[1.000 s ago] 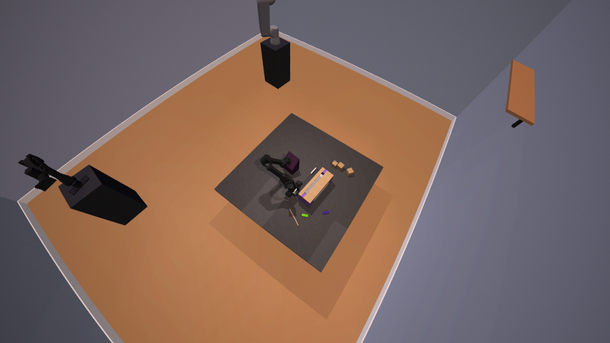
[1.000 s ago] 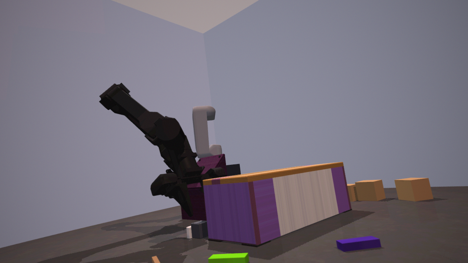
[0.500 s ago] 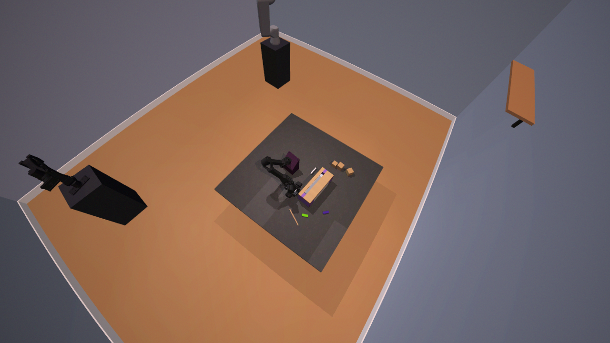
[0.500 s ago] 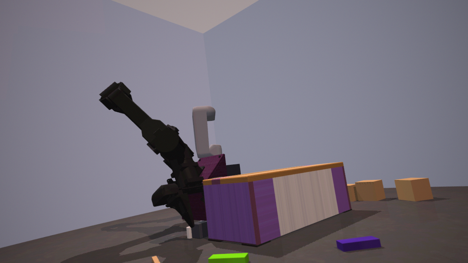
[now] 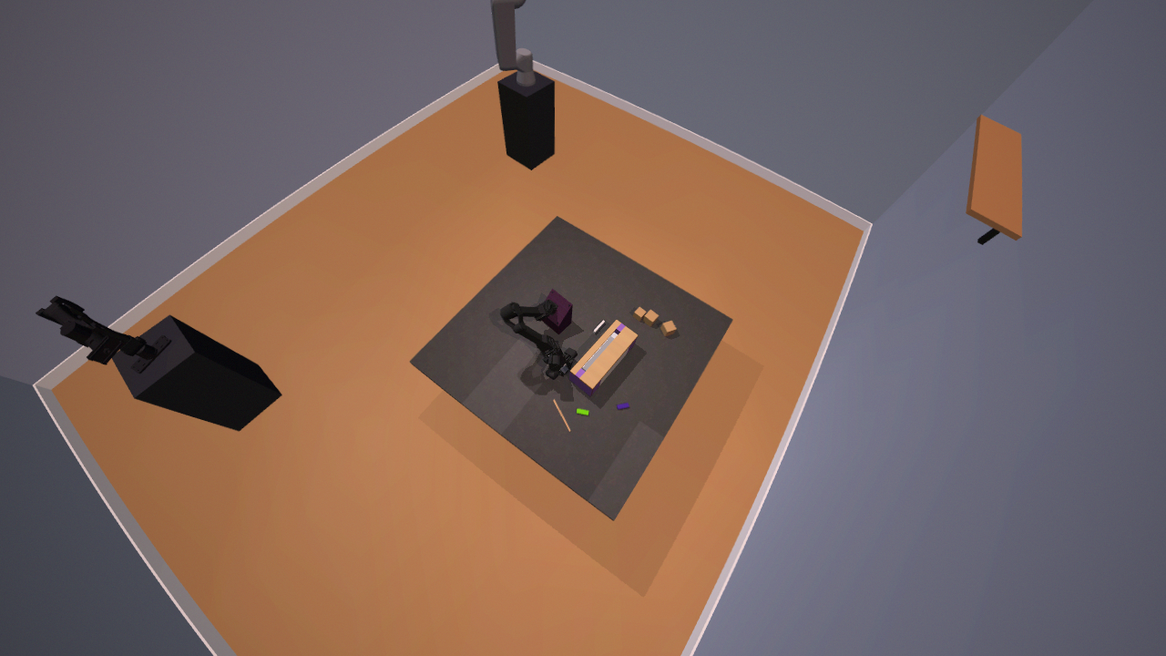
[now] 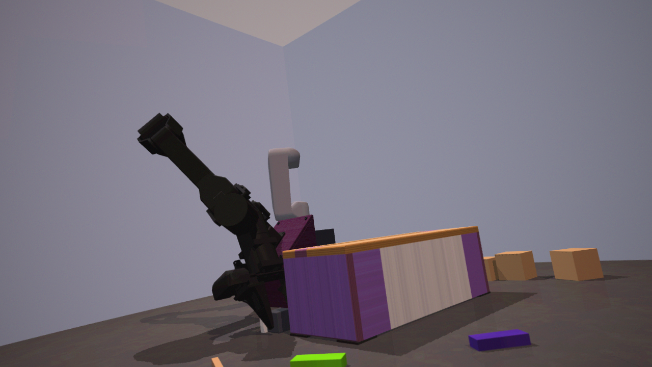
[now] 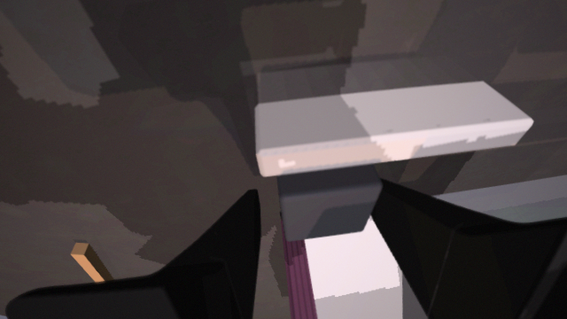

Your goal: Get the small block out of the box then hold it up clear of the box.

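Note:
A small dark grey block [image 6: 278, 320] [image 7: 330, 208] lies on the table just outside the near end of the box [image 5: 607, 359] [image 6: 319, 296] [image 7: 354, 266], at the foot of a pale ramp. A white bar [image 6: 264, 325] [image 7: 390, 128] lies across the block's far side. My gripper [image 7: 311, 190] points down at this end of the box and is open, with its fingers on either side of the block. A gap shows between the left finger and the block. The right fingertip is at or very near the block's right edge; contact cannot be told. The exterior view hides one finger behind the box.
A thin wooden stick [image 5: 561, 414] [image 7: 89, 261], a green block [image 5: 582, 412] [image 6: 319, 360] and a purple block [image 5: 622, 405] [image 6: 499, 340] lie near this end. Wooden cubes [image 5: 668, 328] [image 6: 576, 264] stand beyond the far end. A small white piece lies along the box's front.

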`<state>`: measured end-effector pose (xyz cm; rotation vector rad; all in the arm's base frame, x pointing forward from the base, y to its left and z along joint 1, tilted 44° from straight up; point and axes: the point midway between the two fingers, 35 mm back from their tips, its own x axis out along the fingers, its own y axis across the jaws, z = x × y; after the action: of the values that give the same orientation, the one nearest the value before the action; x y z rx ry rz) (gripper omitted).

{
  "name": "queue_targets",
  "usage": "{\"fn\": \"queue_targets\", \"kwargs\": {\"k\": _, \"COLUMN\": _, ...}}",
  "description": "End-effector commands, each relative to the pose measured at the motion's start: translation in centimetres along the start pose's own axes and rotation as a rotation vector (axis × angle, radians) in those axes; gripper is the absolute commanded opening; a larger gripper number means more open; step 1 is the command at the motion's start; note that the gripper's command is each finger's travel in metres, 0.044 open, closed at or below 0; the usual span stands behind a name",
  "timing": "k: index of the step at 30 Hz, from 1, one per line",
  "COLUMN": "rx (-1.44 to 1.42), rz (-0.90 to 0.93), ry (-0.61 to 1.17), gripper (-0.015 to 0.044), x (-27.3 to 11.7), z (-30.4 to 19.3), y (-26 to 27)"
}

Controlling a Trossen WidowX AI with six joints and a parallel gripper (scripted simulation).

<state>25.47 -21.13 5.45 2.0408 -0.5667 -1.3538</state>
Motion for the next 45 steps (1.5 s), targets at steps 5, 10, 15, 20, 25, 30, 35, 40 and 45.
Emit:
{"fn": "queue_targets", "kwargs": {"k": 5, "rx": -0.006, "rz": -0.003, "ry": 0.002, "gripper": 0.0068, "x": 0.1, "z": 0.1, "y": -0.1}}
{"fn": "queue_targets", "kwargs": {"k": 10, "rx": -0.004, "rz": -0.004, "ry": 0.002, "gripper": 0.0000, "x": -0.5, "z": -0.4, "y": -0.1}}
{"fn": "queue_targets", "kwargs": {"k": 15, "rx": -0.001, "rz": -0.006, "ry": 0.001, "gripper": 0.0000, "x": -2.8, "z": -1.6, "y": -0.1}}
{"fn": "queue_targets", "kwargs": {"k": 20, "rx": 0.001, "rz": -0.005, "ry": 0.002, "gripper": 0.0000, "x": -5.2, "z": -2.4, "y": 0.0}}
{"fn": "queue_targets", "kwargs": {"k": 25, "rx": -0.005, "rz": -0.004, "ry": 0.002, "gripper": 0.0000, "x": -5.6, "z": -2.5, "y": -0.1}}
{"fn": "queue_targets", "kwargs": {"k": 30, "rx": -0.179, "rz": -0.007, "ry": -0.003, "gripper": 0.0000, "x": -5.8, "z": -2.6, "y": -0.4}}
{"fn": "queue_targets", "kwargs": {"k": 35, "rx": -0.380, "rz": -0.010, "ry": -0.009, "gripper": 0.0000, "x": -6.1, "z": -2.7, "y": -0.9}}
{"fn": "queue_targets", "kwargs": {"k": 40, "rx": -0.582, "rz": -0.014, "ry": -0.014, "gripper": 0.0000, "x": -6.4, "z": -2.8, "y": -1.3}}
{"fn": "queue_targets", "kwargs": {"k": 45, "rx": -0.784, "rz": -0.018, "ry": -0.019, "gripper": 0.0000, "x": -6.7, "z": -2.9, "y": -1.7}}
